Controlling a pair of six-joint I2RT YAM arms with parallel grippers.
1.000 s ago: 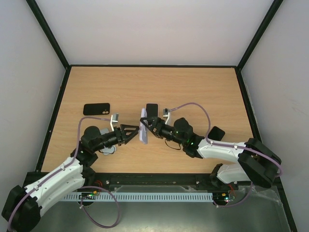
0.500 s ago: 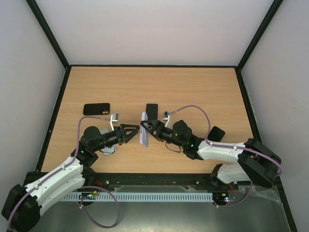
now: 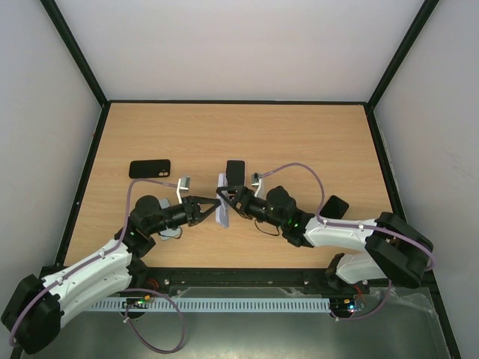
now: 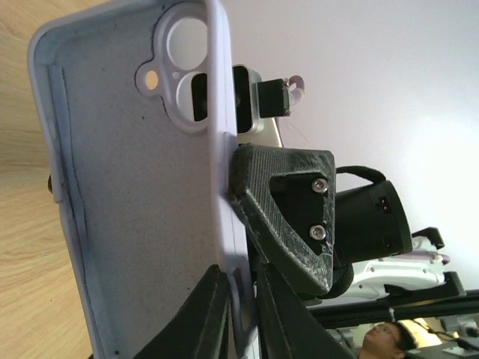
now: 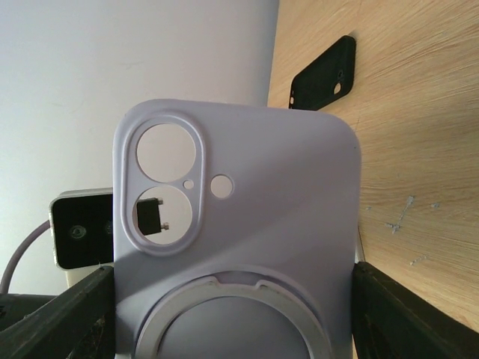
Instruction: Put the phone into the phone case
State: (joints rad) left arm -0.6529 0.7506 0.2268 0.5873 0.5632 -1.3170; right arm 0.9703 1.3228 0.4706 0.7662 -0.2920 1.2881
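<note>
The lavender phone case [image 3: 221, 200] stands upright on its long edge above the table's middle, held between both arms. My right gripper [image 3: 229, 199] spans the case's width, a finger on each side edge, with the back of the case [image 5: 247, 224] and its camera cutouts facing the right wrist camera. From the left, my left gripper [image 3: 215, 207] is shut on the case's side wall, which sits pinched between its fingers [image 4: 206, 314]; the grey inside of the case [image 4: 127, 187] faces that camera. The phone [image 3: 236, 170] lies flat on the table just behind the case.
A black phone case [image 3: 150, 168] lies flat at the left of the wooden table [image 3: 299, 142], also showing in the right wrist view [image 5: 322, 71]. A small dark flat object [image 3: 336, 206] lies at the right beside the right arm. Black frame rails border the table.
My left gripper has reached right to the upright case and closed on its edge. The right gripper has kept its hold, with the case barely shifting.
</note>
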